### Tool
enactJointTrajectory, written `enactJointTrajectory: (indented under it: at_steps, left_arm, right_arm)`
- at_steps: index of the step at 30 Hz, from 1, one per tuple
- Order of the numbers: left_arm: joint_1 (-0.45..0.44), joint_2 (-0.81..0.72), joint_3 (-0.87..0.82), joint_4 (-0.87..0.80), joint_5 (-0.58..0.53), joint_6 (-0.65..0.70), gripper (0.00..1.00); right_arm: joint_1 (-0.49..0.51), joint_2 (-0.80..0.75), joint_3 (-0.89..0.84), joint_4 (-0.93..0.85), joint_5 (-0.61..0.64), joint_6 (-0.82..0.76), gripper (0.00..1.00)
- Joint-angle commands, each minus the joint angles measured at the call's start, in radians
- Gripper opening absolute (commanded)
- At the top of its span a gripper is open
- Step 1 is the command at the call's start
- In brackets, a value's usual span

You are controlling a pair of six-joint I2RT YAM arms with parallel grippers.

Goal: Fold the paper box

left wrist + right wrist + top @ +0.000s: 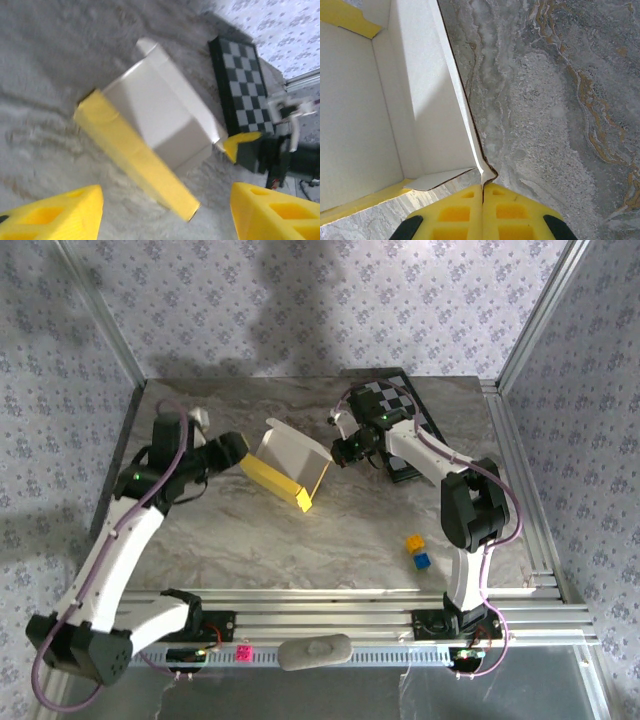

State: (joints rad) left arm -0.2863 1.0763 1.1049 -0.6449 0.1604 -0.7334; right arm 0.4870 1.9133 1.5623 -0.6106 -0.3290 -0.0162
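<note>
The paper box [287,466] is a thin yellow cardboard sheet with a whitish inside, partly folded up. It stands near the middle of the grey marbled table [300,545], between the two arms. Its long yellow wall faces the near-left side, and the pale inside opens upward.

The right gripper [483,189] is closed on the box: its yellow fingers [515,215] press together over the thin edge of a whitish side wall, right at a corner. The left gripper [234,448] sits just beside the box's left end. Its own yellow fingers [60,212] are spread wide and clamp nothing — the box's yellow wall lies just ahead of them.

Behind the right gripper a black-and-white chequered board [415,410] lies flat on the table. Near the right arm's base, a small yellow cube [414,542] touches a small blue cube [422,561] — both well apart from the box.
</note>
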Motion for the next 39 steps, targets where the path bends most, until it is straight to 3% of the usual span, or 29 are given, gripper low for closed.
enactJointTrajectory:
  at_steps: [1, 4, 11, 20, 35, 39]
  left_arm:
    - [0.035, 0.064, -0.14, 0.178, 0.125, -0.196, 0.69]
    - [0.054, 0.145, -0.138, 0.36, 0.168, -0.243, 0.7]
    - [0.077, 0.364, -0.031, 0.423, 0.205, -0.23, 0.72]
    - [0.083, 0.5, 0.038, 0.561, 0.254, -0.306, 0.74]
    - [0.072, 0.631, 0.111, 0.635, 0.321, -0.368, 0.76]
    - [0.042, 0.664, 0.154, 0.585, 0.34, -0.334, 0.75]
  right_arm:
    - [0.001, 0.004, 0.028, -0.012, -0.013, 0.012, 0.0]
    - [0.01, -0.003, 0.036, -0.016, -0.015, 0.007, 0.0]
    - [0.037, -0.035, 0.024, -0.01, -0.026, -0.017, 0.0]
    - [0.057, -0.064, 0.024, 0.006, -0.047, -0.025, 0.0]
    - [0.091, -0.069, 0.07, 0.028, -0.051, -0.03, 0.0]
    - [0.096, -0.051, 0.093, 0.014, -0.039, -0.014, 0.0]
